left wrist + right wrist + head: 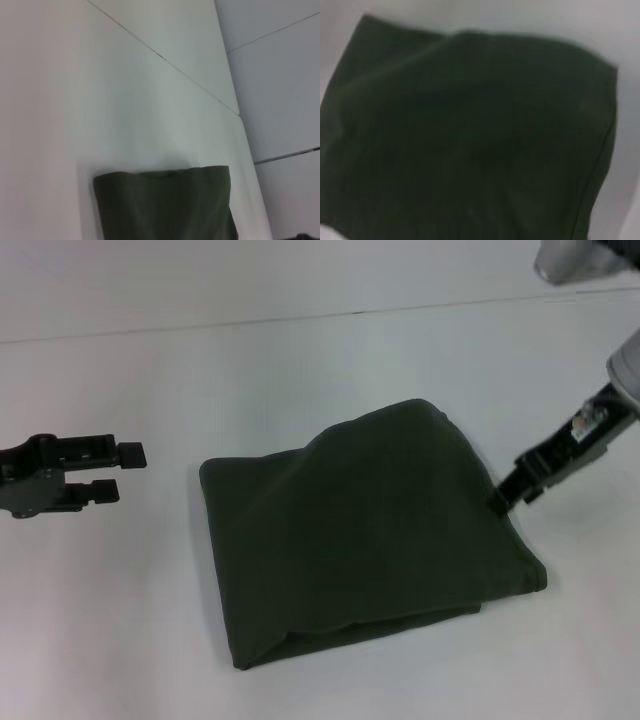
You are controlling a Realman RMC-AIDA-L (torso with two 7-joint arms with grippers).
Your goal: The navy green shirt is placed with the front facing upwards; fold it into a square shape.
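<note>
The navy green shirt [370,540] looks almost folded; the right tool [497,503] hovers over its edge, grip hidden. The left tool [115,472] waits open. Next, flatten it.

The folded shirt [370,530] sits mid-table as the one obstacle, a soft hump raised toward its far right corner. Bare white table [300,370] lies open behind it, in front of it and to its left. The left gripper [120,470] hangs well apart on that side. The right gripper [500,502] crowds the shirt's right edge, hovering over the cloth.
</note>
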